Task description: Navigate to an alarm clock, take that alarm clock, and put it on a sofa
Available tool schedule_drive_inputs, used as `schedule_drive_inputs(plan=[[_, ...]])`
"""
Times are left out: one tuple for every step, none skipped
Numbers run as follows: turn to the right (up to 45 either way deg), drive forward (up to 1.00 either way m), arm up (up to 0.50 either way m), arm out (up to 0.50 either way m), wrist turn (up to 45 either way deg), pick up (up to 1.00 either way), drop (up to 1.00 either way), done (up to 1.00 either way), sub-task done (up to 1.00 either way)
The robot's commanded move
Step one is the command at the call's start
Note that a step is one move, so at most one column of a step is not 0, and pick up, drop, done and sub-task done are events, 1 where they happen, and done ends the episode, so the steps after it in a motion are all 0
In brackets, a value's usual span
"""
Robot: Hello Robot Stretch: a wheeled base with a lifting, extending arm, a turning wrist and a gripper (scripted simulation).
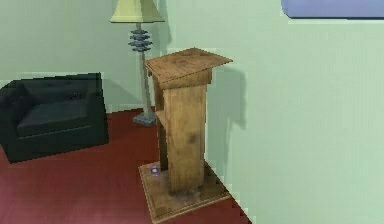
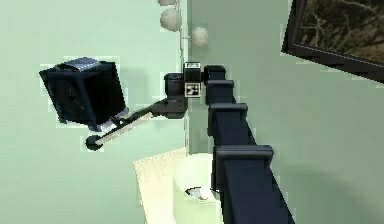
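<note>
Up in the air in the arm side view's left half: the alarm clock (image 2: 83,94), a dark boxy thing with a flat silver top, clear of every surface, only green wall (image 2: 60,180) behind. Held there at the far end of the gripper (image 2: 103,135), two thin fingers (image 2: 130,121) slanting down and left beneath the box (contact itself too small to make out). Just right of the fingers, the gripper's dark body, then two small white squares (image 2: 190,72) with black marks. From there down to the bottom edge, the arm (image 2: 240,150), a dark square bar in stepped sections. Left of the bar's lower end, a pale tabletop (image 2: 152,185) with a white round thing (image 2: 195,188) on it, partly hidden by the bar. Above the gripper, a thin white pole (image 2: 185,45) with pale globes (image 2: 171,18). In the top right corner, a dark-framed picture (image 2: 340,35) on the wall.

Ahead, in the forward view: a wooden lectern (image 1: 185,100) with a slanted top, upright on a flat wooden base (image 1: 165,205), close to the green wall. Behind it, a floor lamp (image 1: 138,40) with a yellowish shade and grey stacked discs on its stem. At the forward view's left, well apart from the lectern, a black sofa (image 1: 55,115) (one seat wide, more armchair than couch) on the dark red floor (image 1: 70,190).
</note>
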Motion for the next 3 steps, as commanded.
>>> schedule_drive_inputs(plan=[[0.0,0.00,0.00,0.00,-45.0,0.00,0.00,0.00,0.00],[0.0,0.00,0.00,0.00,-6.0,0.00,0.00,0.00,0.00],[0.0,0.00,0.00,-0.28,0.0,0.00,0.00,0.00,0.00]])
